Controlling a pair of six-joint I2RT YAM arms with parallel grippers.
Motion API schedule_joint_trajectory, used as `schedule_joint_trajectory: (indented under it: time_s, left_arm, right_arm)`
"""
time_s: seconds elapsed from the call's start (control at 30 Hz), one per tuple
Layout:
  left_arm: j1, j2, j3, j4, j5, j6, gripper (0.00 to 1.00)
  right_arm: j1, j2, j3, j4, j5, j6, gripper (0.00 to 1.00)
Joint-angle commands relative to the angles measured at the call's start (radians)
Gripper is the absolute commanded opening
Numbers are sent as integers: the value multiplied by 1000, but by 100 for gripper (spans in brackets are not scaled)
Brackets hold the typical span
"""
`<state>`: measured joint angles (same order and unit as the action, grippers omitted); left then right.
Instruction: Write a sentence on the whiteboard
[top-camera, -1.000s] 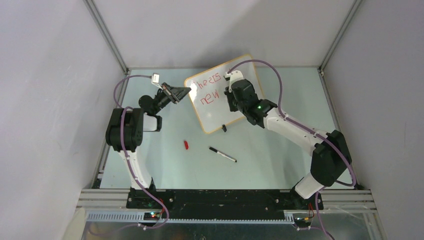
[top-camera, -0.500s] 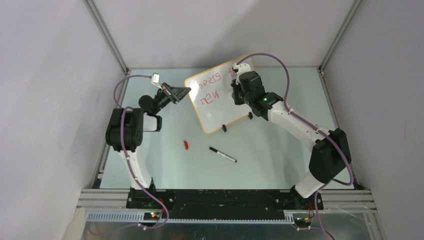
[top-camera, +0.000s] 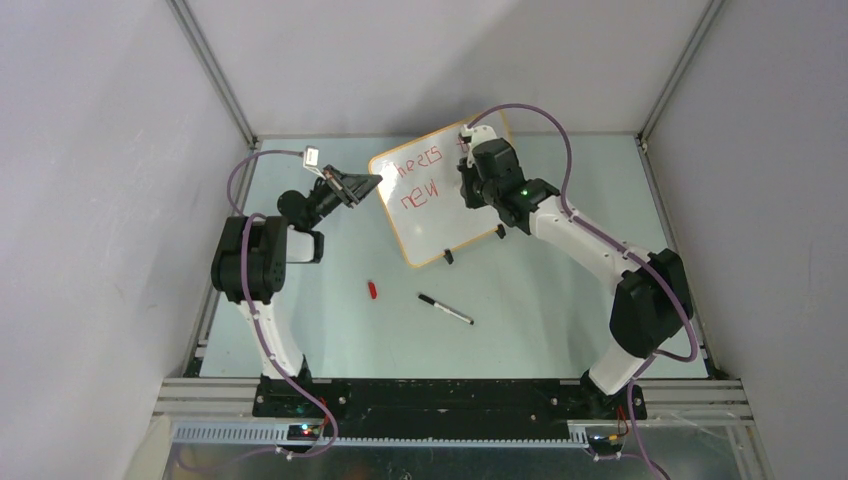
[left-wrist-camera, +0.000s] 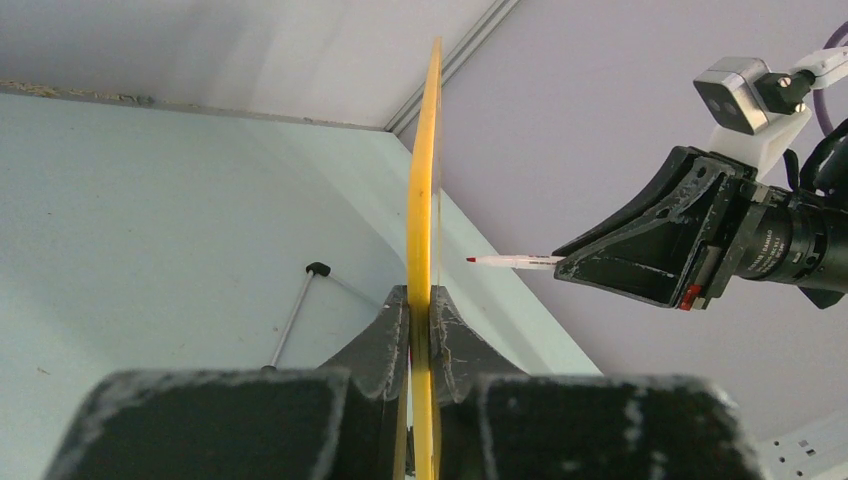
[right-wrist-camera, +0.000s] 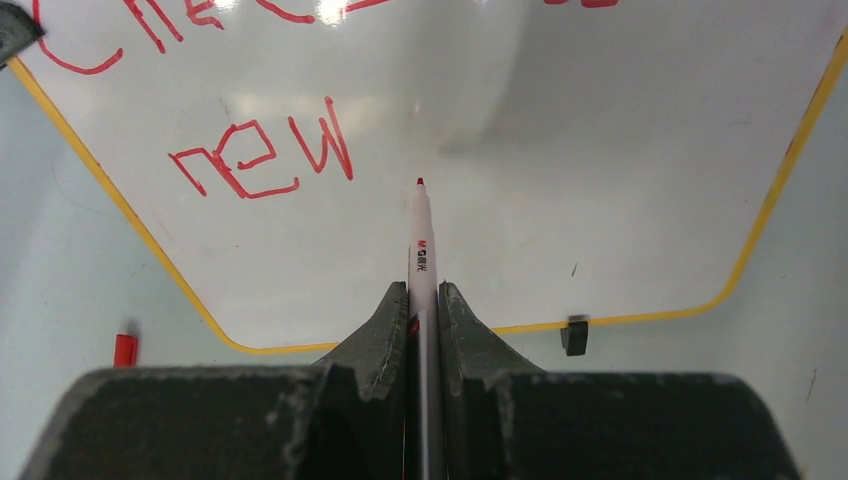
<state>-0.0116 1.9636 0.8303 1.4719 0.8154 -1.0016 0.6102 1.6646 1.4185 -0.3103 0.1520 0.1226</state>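
Whiteboard: a glossy white board (top-camera: 440, 225) with a thin orange rim stands tilted on edge, upper centre of the overhead view, on the pale green worktop (top-camera: 560, 300).
Sentence: red handwriting (top-camera: 418, 178) in two rows on the board's left part; the lower row reads "new", and the upper row is partly hidden.
Left claw: the claw (left-wrist-camera: 420, 300) is pinched tight on the board's left rim.
Right claw: the claw (right-wrist-camera: 423, 295) is clamped on a red marker (right-wrist-camera: 421, 240).
Marker tip: it points at bare board just right of "new"; the left wrist view shows a small gap between tip and board.
Worktop, lower centre: a red cap (top-camera: 372, 290) and a black pen (top-camera: 445, 308) lie apart.
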Motion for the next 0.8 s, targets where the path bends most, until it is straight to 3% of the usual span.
schedule_joint_trajectory:
  time_s: [0.0, 0.77]
  left_arm:
    - [-1, -41, -15, 43, 18, 37, 0]
    - [-2, -48, -22, 38, 15, 45, 0]
  right_arm:
    - [-21, 11, 56, -5, -7, 13, 0]
    - [-11, 15, 16, 22, -45, 10, 0]
